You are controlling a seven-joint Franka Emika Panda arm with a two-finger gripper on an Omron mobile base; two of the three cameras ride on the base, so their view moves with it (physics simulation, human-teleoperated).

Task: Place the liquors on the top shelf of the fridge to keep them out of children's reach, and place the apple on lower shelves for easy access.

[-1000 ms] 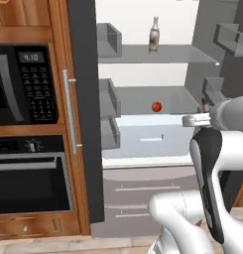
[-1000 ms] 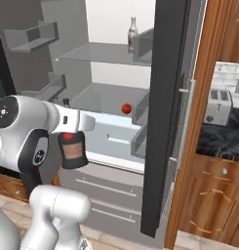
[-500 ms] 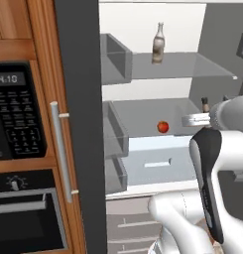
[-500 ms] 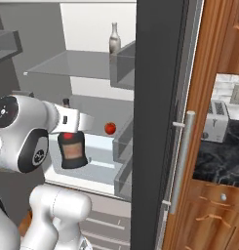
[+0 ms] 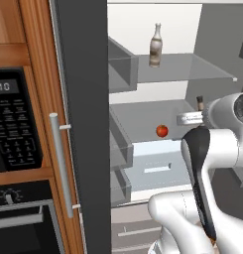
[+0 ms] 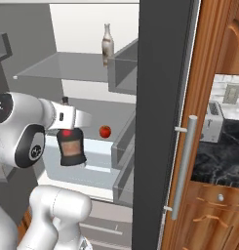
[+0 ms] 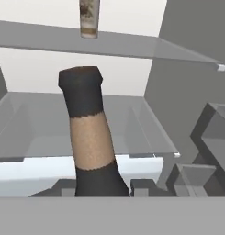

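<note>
Dark grey and matte, the tall fridge [image 5: 83, 99] stands open before us, its pale interior crossed by flat grey boards and a light blue-white drawer [image 5: 152, 166] low down. Warm brown wood cabinetry [image 6: 213, 146] flanks it, with a glossy black wall oven [image 5: 16, 124] at nine o'clock in the left base view. The uppermost flat grey shelf board [image 5: 187, 67] carries the pale whitish slim-necked bottle with a tan label [image 5: 155, 45], upright near twelve o'clock. On the wide grey board below it [image 5: 143, 116] sits the small round red-orange apple [image 5: 162, 131], just above the drawer.

We see the white arm with dark joints [image 6: 23, 132] bent at its elbow, the forearm reaching level toward the fridge opening, the wrist roughly at the apple's height. Its two-finger gripper [image 6: 67, 131] is clamped narrowly on the thin black neck of the dark round-bodied bottle [image 6: 71, 149], which hangs upright below the hand in front of the drawer, apart from every shelf. In the hand view, the neck [image 7: 88, 133] rises smooth, tan-banded, with a black cap, toward twelve o'clock.
</note>
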